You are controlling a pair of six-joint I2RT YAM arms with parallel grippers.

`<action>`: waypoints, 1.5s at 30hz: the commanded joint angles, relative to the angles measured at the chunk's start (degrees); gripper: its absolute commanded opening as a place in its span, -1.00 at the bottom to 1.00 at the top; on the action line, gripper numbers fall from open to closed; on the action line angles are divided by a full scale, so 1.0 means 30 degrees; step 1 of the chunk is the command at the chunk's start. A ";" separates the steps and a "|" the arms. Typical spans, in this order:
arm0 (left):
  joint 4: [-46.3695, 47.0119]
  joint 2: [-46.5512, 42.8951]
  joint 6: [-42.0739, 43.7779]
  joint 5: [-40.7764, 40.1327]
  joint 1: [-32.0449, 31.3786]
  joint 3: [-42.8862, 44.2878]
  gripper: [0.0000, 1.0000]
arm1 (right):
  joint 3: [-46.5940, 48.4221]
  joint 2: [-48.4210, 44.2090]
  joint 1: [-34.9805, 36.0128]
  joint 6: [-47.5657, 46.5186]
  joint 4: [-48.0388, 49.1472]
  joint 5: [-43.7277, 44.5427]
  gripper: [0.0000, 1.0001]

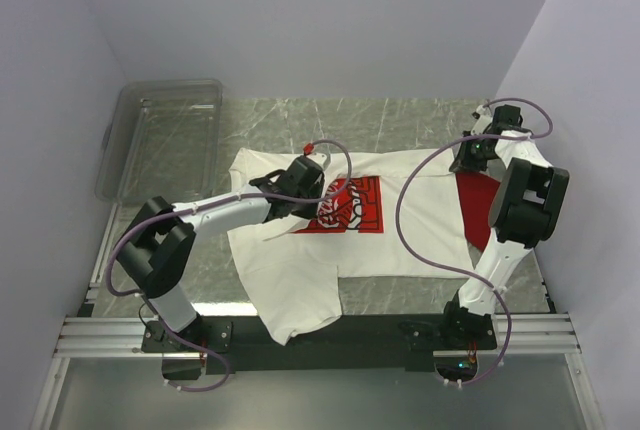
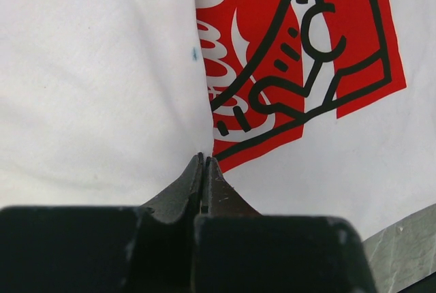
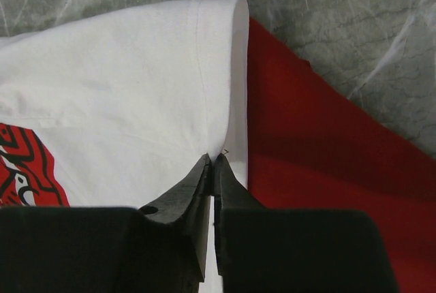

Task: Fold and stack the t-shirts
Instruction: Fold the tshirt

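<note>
The white t-shirt [image 1: 400,240] lies spread on the table, its red chest print [image 1: 345,205] at the centre. My left gripper [image 1: 305,190] sits at the print's left edge. In the left wrist view, the left gripper [image 2: 202,158] is shut on a fold of the white t-shirt [image 2: 88,68] that laps over the print [image 2: 306,48]. At the shirt's right edge, my right gripper [image 1: 470,155] is shut too. The right wrist view shows the right gripper [image 3: 214,158] pinching the white t-shirt [image 3: 122,88] beside its hem. The red t-shirt [image 1: 478,212] lies partly underneath, with red cloth [image 3: 327,143] showing to the right.
A clear plastic bin [image 1: 160,135] stands at the back left on the marbled table [image 1: 400,115]. White walls close in on the left, back and right. The white shirt's lower part hangs over the near edge by the arm bases [image 1: 300,325].
</note>
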 commanded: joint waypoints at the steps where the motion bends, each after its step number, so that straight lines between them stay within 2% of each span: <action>1: -0.0163 -0.0968 0.0427 0.0557 -0.0141 -0.0280 -0.99 | 0.0696 -0.0630 -0.0423 0.0003 0.0317 -0.0339 -0.90; 5: -0.0281 -0.1056 0.0427 0.0382 -0.0112 -0.0426 -0.99 | 0.0608 -0.0980 -0.0541 -0.0173 0.0434 -0.0398 -0.95; 25: -0.0837 -0.2317 0.0574 -0.0556 -0.0112 -0.0720 -0.99 | 0.1135 -0.0952 -0.0599 -0.0525 0.0669 0.0744 -0.94; 33: -0.0867 -0.2287 0.0632 -0.0556 -0.0083 -0.0836 -0.99 | 0.1282 -0.0923 -0.0599 -0.0934 0.0464 0.0569 -0.83; 34: -0.0925 -0.2345 0.0633 -0.0585 -0.0083 -0.0808 -0.94 | 0.1282 -0.0952 -0.0599 -0.0964 0.0464 0.0569 -0.81; 36: -0.1071 -0.2695 0.0516 -0.0906 -0.0054 -0.0749 -0.68 | 0.1282 -0.0981 -0.0599 -0.1052 0.0377 0.0511 -0.72; 37: -0.1130 -0.2900 0.0370 -0.1110 0.0034 -0.0778 -0.28 | 0.1340 -0.0982 -0.0599 -0.1110 0.0318 0.0452 -0.69; 40: -0.0868 -0.4217 0.0049 -0.1697 0.0326 -0.1012 0.26 | 0.1283 -0.1069 -0.0599 -0.1111 0.0317 0.0247 -0.62; 42: -0.0604 -0.5065 -0.0128 -0.1612 0.1202 -0.1246 0.37 | 0.1194 -0.1070 -0.0599 -0.1111 0.0405 0.0188 -0.60; 45: -0.0457 -0.5042 -0.0625 -0.0794 0.3515 -0.0869 0.38 | 0.1194 -0.0982 -0.0599 -0.1111 0.0405 0.0101 -0.59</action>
